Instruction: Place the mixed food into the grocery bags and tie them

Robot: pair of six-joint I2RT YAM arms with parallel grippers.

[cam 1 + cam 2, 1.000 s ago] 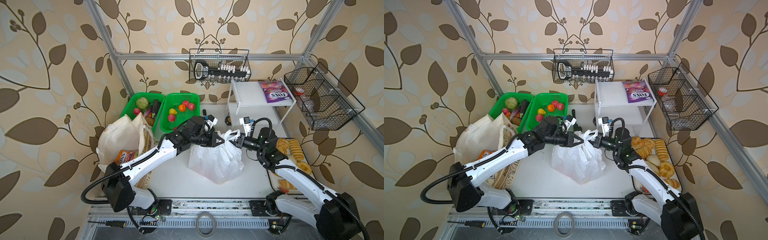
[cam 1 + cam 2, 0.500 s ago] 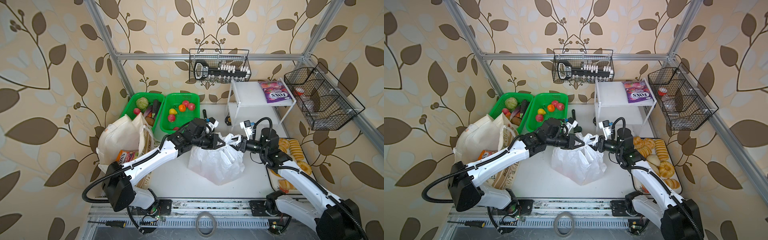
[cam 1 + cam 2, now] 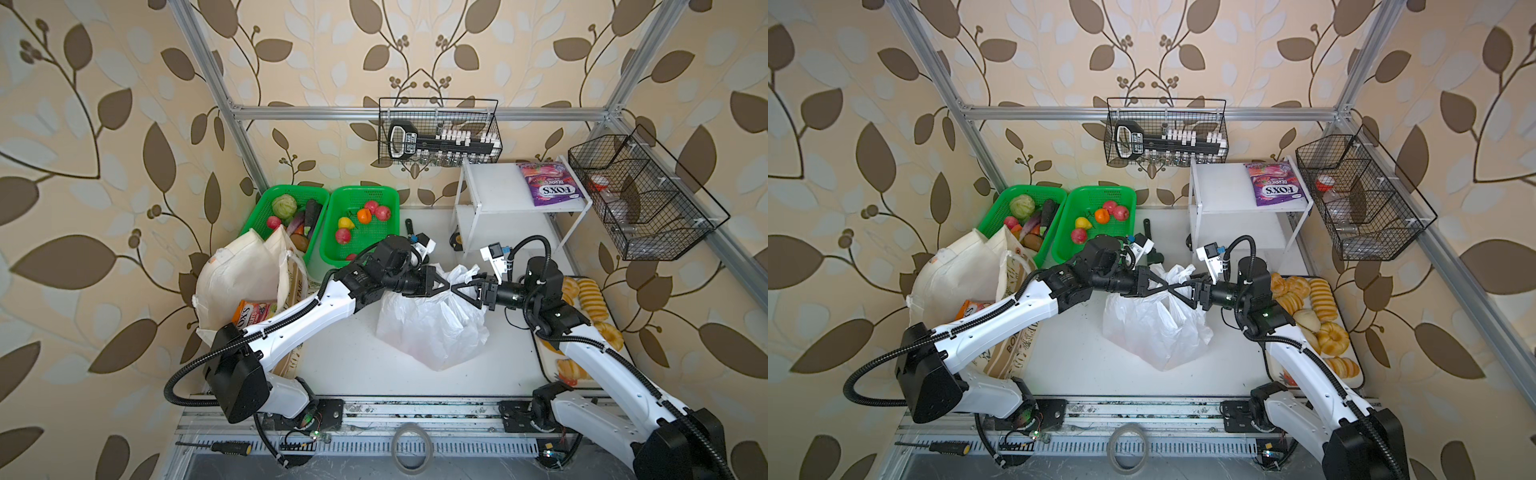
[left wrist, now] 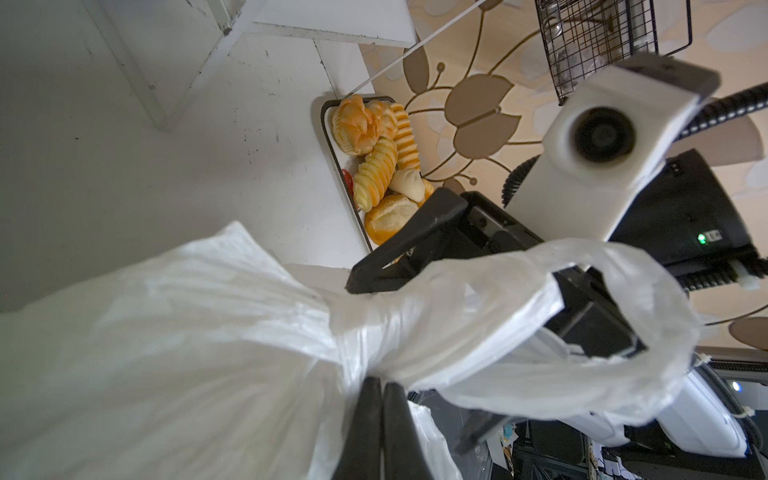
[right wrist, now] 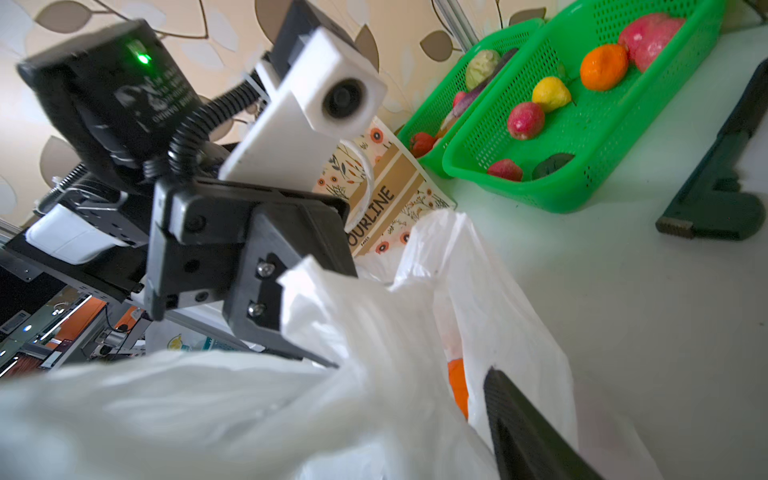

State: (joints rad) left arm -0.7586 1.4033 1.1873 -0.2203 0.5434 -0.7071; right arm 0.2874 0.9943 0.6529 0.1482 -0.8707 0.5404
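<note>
With my left gripper (image 3: 445, 286) pinching the white plastic bag (image 3: 432, 332) and my right gripper (image 3: 460, 289) spread, I feared the handle loop (image 4: 602, 254) draped over its jaw would snag.

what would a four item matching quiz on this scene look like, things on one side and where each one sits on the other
Things
1. purple FOX'S packet
2. bread rolls
3. cabbage
4. white plastic bag

Places
A. in a green basket
B. on top of the white shelf
C. on the tray
D. on the middle of the table

Pairs: 1-B, 2-C, 3-A, 4-D
</note>
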